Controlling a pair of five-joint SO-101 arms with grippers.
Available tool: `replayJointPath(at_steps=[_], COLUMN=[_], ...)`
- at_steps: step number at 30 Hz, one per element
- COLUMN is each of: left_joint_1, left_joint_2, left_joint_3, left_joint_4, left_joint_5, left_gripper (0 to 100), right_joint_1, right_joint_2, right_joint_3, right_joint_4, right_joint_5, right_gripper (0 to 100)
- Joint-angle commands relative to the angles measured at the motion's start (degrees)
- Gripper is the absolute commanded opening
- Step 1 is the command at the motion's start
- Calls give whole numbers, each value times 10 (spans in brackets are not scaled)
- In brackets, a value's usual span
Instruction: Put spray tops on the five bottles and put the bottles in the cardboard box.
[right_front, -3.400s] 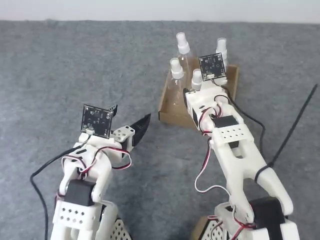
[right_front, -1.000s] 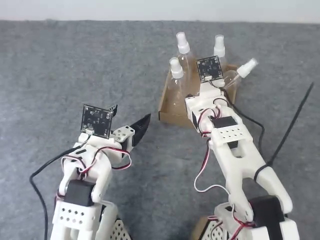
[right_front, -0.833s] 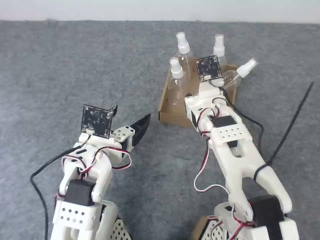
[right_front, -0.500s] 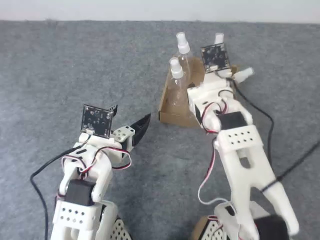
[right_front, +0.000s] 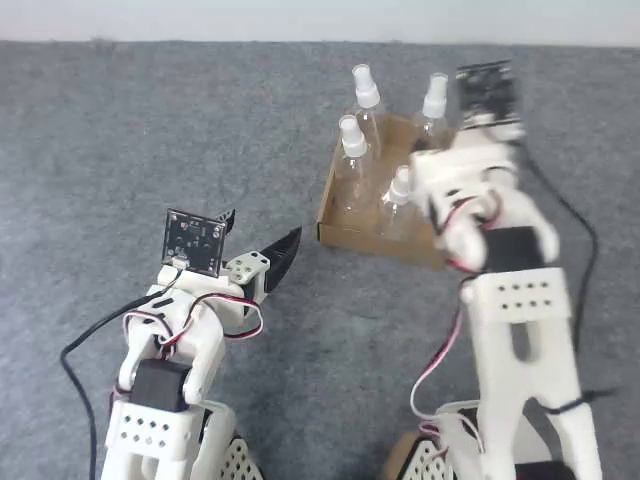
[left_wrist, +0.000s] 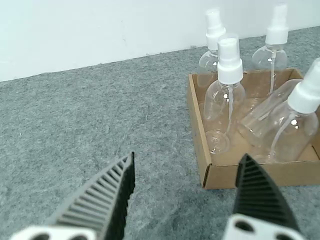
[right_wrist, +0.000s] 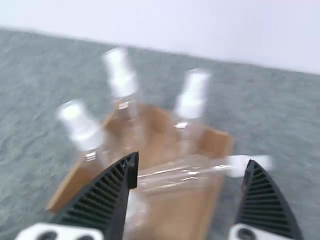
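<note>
The grey worktop (right_front: 150, 120) carries the cardboard box (right_front: 360, 240) near its far edge. The right tool (right_wrist: 190, 164) hangs spread and empty above it, probably to clear the spray tops. Inside are four upright bottles (left_wrist: 225, 105) and one leaning bottle (left_wrist: 280, 125). The left tool (left_wrist: 189, 159), also spread, sits near the front edge, out of the way.

A grey, felt-like table covering (right_front: 150, 120) stretched beneath and ahead of the left gripper (left_wrist: 188, 157) and the right gripper (right_wrist: 192, 160). A plain white wall (left_wrist: 100, 30) stood beyond both, meeting the covering's far edge.
</note>
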Motion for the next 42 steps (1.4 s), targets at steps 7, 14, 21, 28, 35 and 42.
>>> replayJointPath(at_steps=[7,14,21,28,35,42], left_joint_1=[1,0,-2,-2,-1,-2], left_joint_2=[-7,-7,-7,-7,-7,-7], left_joint_3=[-2,-2,-2,-2,-2,-1], left_joint_4=[-15,-15,-15,-15,-15,-15], left_joint_5=[-2,-2,-2,-2,-2,-2], left_gripper=[301,301,301,301,301,301], right_joint_1=[179,192,144,133,136,148], right_joint_2=[65,226,327,378,405,452], right_joint_3=[-139,-205,-258,-264,-264,-263], right_joint_4=[47,46,34,-31,-32,-87], right_joint_5=[3,-135,-315,-392,-418,-418], right_gripper=[275,274,274,274,274,274])
